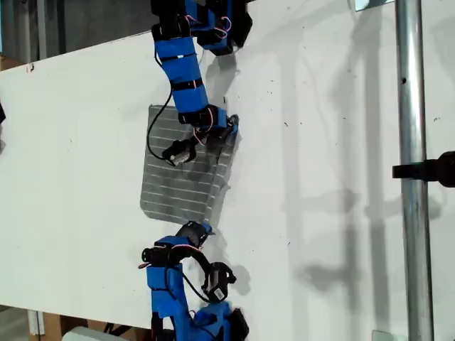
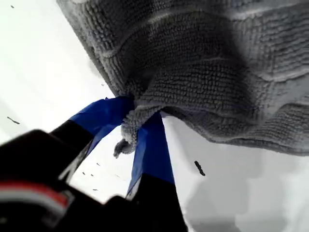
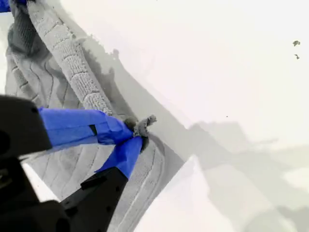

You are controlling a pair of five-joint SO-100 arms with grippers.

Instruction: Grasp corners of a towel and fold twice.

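Note:
The towel (image 1: 174,181) is grey with thin pale stripes and lies on the white table, its edge toward the exterior view's right lifted. One arm's gripper (image 1: 226,129) reaches in from the exterior view's top onto the upper corner of that edge. The other arm's gripper (image 1: 198,228) reaches in from the bottom onto the lower corner. My first gripper (image 2: 137,116) is shut on a bunched corner (image 2: 126,140) of the towel (image 2: 203,63). My second gripper (image 3: 137,131) is shut on another corner (image 3: 145,124), and the raised towel edge (image 3: 72,63) runs away from it. I cannot tell which arm is which.
The white table (image 1: 320,142) carries a few small dark specks and arm shadows. A metal pole (image 1: 412,170) with a black clamp stands at the exterior view's right. Blue arm bases sit at the exterior view's top and bottom edges.

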